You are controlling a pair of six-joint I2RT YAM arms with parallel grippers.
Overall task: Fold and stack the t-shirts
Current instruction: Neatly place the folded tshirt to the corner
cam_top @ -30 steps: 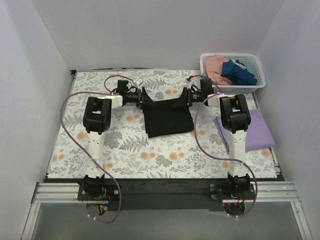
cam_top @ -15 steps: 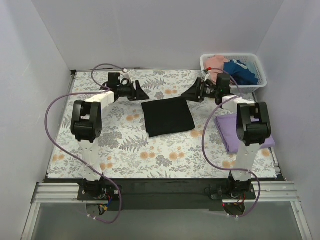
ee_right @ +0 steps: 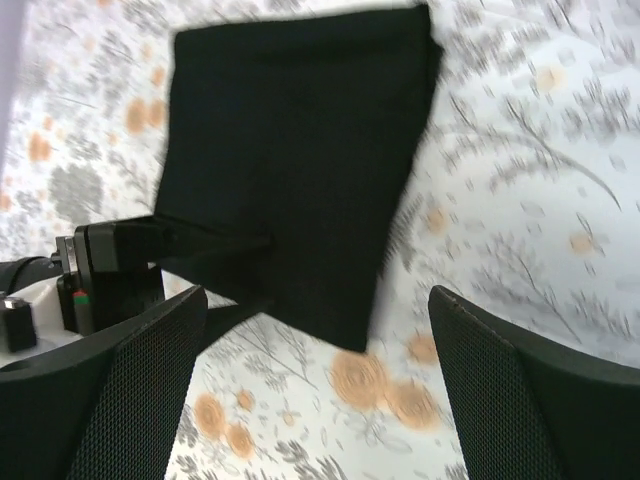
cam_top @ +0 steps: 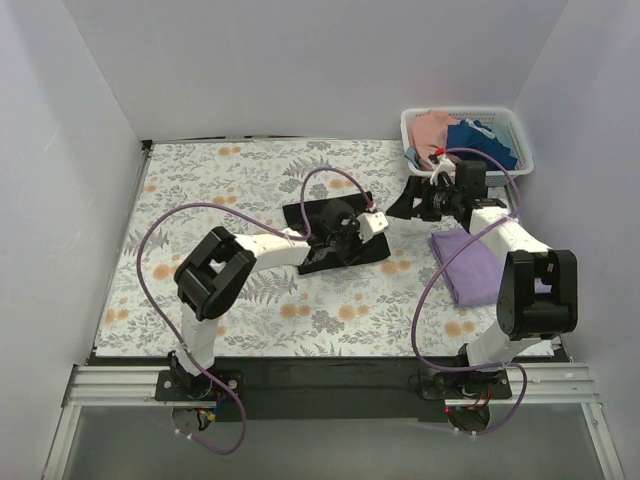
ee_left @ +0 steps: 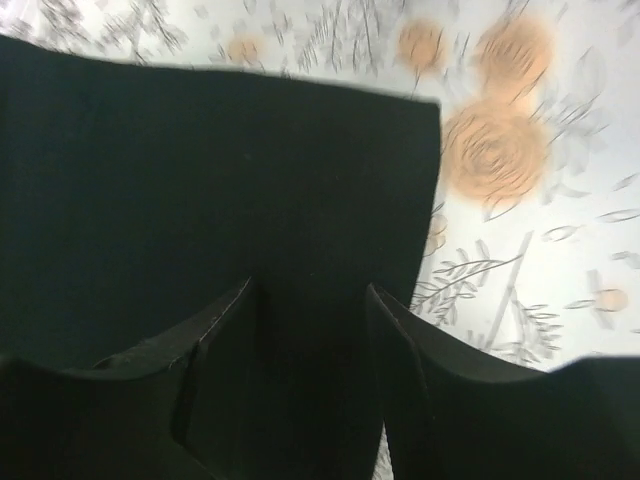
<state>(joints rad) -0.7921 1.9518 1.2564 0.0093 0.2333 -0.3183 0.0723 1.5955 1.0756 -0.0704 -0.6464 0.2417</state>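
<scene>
Over on the left, the left arm is lying stretched low across the floral-patterned table (cam_top: 200, 180). Its left gripper (ee_left: 308, 290) is sitting half parted, holding nothing, over the folded black soft-cloth t-shirt (ee_right: 300, 150) in the middle. I reckon it should be pinching every layer at one edge before carrying. The right gripper (ee_right: 318, 292) is hovering wide open and empty near the folded lavender cloth t-shirt (cam_top: 478, 268), which looks like the stack's base.

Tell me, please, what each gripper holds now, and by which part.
Nothing seems held. The right gripper is wide open; the left gripper stands open over the folded black t-shirt.
</scene>
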